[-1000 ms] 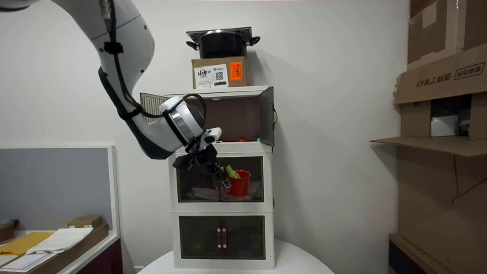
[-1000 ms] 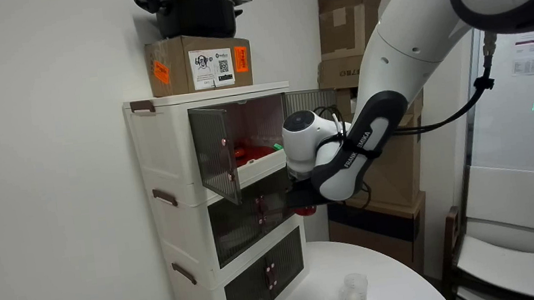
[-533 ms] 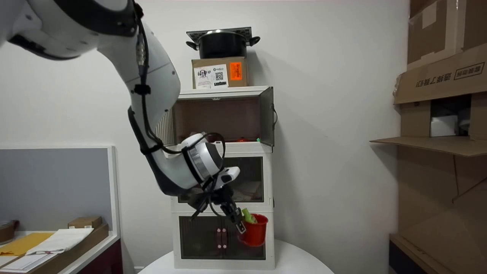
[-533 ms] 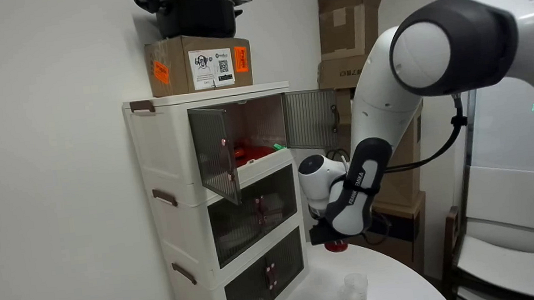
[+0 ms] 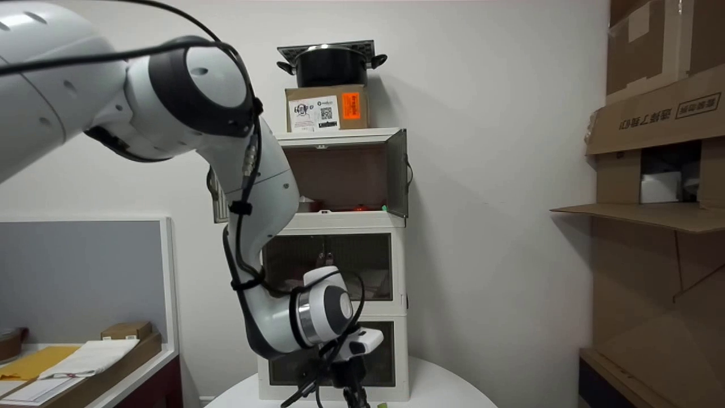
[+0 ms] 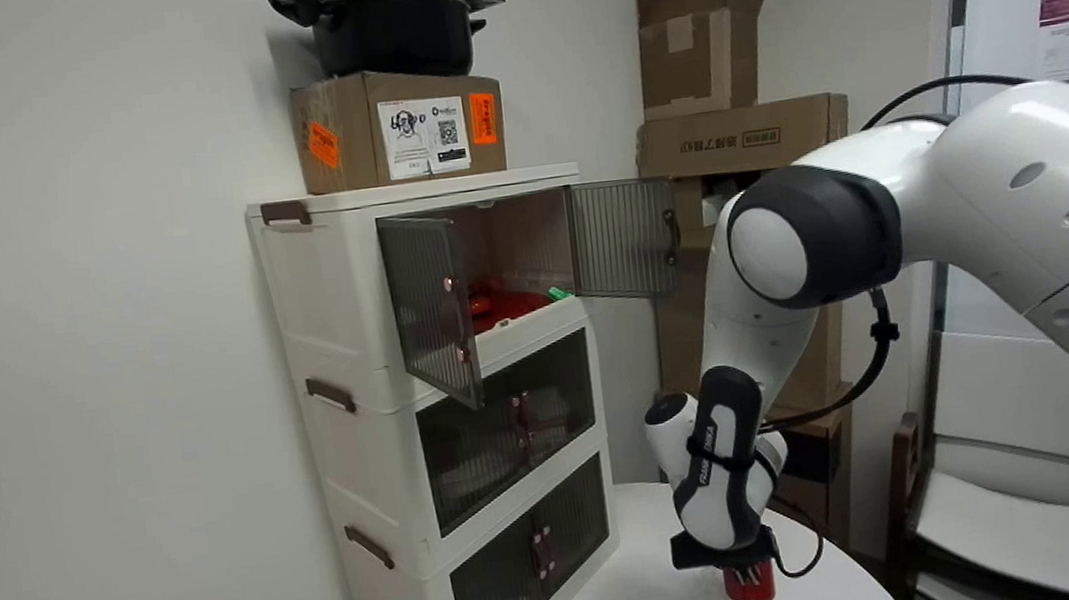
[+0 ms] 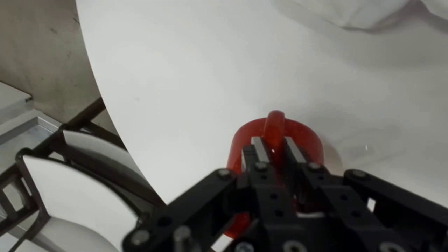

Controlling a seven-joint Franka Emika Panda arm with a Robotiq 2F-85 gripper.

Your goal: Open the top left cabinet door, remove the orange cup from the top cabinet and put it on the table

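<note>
My gripper [image 7: 273, 143] is shut on the handle of an orange-red cup [image 7: 308, 138], one pad on each side. In an exterior view the cup [image 6: 751, 593] is low over the white round table [image 6: 651, 528]; I cannot tell if its base touches. In an exterior view my gripper [image 5: 357, 391] reaches the bottom edge and the cup is out of view. The top left cabinet door [image 6: 427, 302] is swung open in both exterior views, partly hidden by the arm in the view with the door here [image 5: 221, 207]. The top cabinet [image 6: 323, 294] stands open.
A clear, faint object [image 7: 371, 150] lies beside the cup. The right-hand door [image 6: 626, 237] is open too. A small orange-red item [image 6: 480, 304] and a green bit [image 6: 558, 293] remain in the cabinet. A chair [image 7: 77, 196] stands past the table edge. Pot [image 5: 331, 67] and box on top.
My arm has come down and away from the cabinet units, carrying the cup from the height of the middle unit to table level. Both top doors have stayed open.
</note>
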